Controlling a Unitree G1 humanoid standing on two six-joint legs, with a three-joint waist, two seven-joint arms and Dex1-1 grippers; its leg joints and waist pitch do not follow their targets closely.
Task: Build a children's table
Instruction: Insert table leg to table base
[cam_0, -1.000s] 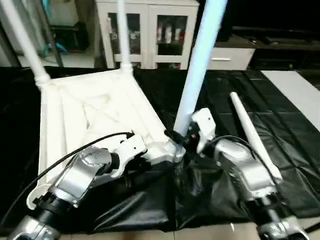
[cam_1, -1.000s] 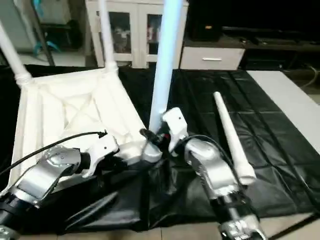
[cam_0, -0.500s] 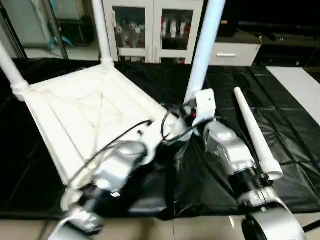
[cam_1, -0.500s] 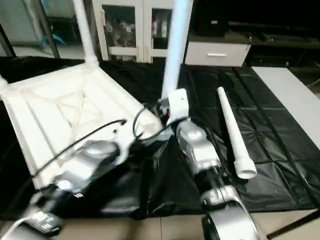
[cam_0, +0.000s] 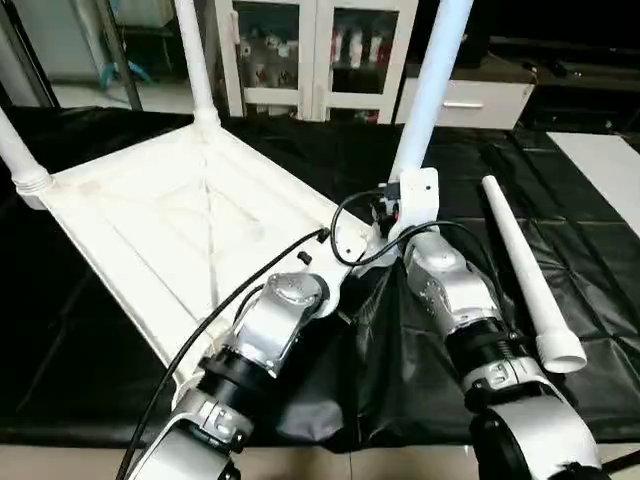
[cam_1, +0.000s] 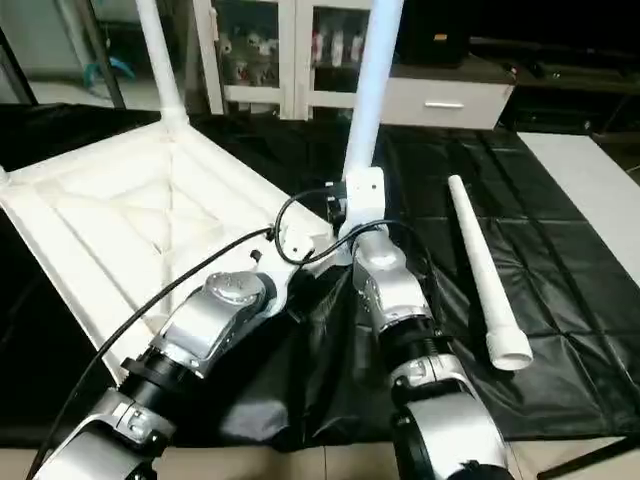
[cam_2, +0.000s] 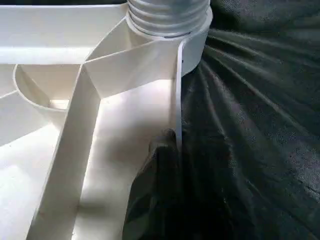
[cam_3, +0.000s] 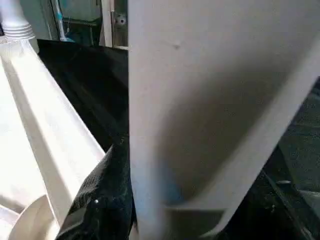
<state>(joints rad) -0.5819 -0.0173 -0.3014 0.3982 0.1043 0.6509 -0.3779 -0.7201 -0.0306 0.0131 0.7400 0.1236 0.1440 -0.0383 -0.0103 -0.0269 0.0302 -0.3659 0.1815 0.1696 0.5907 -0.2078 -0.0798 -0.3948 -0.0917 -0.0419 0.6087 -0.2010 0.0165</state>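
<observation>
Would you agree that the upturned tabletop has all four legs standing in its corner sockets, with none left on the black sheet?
Not quite: three legs stand in the tabletop; the fourth leg lies loose on the black sheet to the robot's right, as the left eye view shows.

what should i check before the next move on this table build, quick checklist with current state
1. Tabletop lies underside up on the black sheet: ok.
2. Two far legs, one at the back corner and one at the left corner, stand in their sockets: ok.
3. Third leg stands upright at the near corner socket, by the right gripper: ok; fully screwed home: cannot tell.
4. Left gripper sits at the tabletop's edge wall below that socket: ok; firm grip: cannot tell.
5. Fourth leg lies loose on the sheet, not fitted: not ok.
</observation>
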